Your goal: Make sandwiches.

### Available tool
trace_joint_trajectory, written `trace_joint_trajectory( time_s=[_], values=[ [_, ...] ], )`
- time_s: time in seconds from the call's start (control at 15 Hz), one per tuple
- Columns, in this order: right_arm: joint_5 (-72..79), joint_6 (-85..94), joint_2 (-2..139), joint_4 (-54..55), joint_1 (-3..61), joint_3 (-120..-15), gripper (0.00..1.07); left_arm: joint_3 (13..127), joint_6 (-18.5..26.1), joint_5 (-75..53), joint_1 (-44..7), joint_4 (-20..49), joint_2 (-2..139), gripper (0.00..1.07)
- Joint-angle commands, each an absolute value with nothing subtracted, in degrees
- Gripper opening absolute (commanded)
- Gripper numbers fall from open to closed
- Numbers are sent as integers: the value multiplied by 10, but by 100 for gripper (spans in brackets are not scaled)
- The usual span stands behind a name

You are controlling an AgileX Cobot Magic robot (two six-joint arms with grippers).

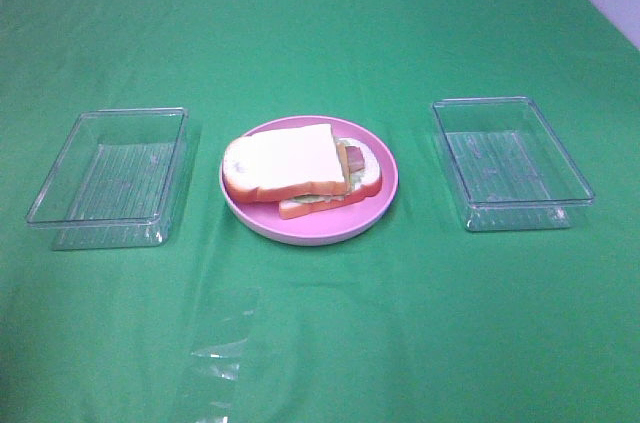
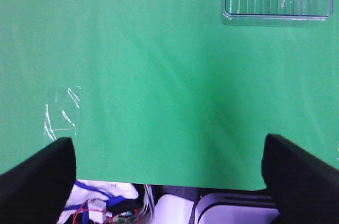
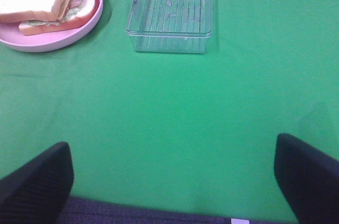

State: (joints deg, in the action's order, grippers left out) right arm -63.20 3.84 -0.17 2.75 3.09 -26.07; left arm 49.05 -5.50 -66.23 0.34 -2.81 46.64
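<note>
A stacked sandwich (image 1: 300, 169) lies on the round pink plate (image 1: 385, 193) at the table's middle: white bread with orange-brown crust on top, green lettuce, bacon and cheese showing at the edges, another slice below. It also shows in the right wrist view (image 3: 47, 4). Neither arm shows in the exterior view. My left gripper (image 2: 169, 171) is open and empty over the table's near edge. My right gripper (image 3: 172, 173) is open and empty, well short of the plate.
A clear plastic tray (image 1: 112, 175) stands left of the plate and another (image 1: 508, 160) right of it; both hold nothing. The right tray shows in the right wrist view (image 3: 170, 15). A piece of clear film (image 1: 222, 353) lies on the green cloth near the front.
</note>
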Motion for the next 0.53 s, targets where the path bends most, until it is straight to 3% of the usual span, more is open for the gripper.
trace_joint_trajectory(
  time_s=[0.07,0.27,0.53],
  values=[
    [-629,42,-21,30,28,-259,99,439,-58,-653,6,-20,351,87],
    [-629,42,-21,30,28,-259,99,388,-45,-657,6,-9,223,87],
    [-629,42,-21,30,28,-259,99,319,17,-622,6,20,71,87]
  ],
)
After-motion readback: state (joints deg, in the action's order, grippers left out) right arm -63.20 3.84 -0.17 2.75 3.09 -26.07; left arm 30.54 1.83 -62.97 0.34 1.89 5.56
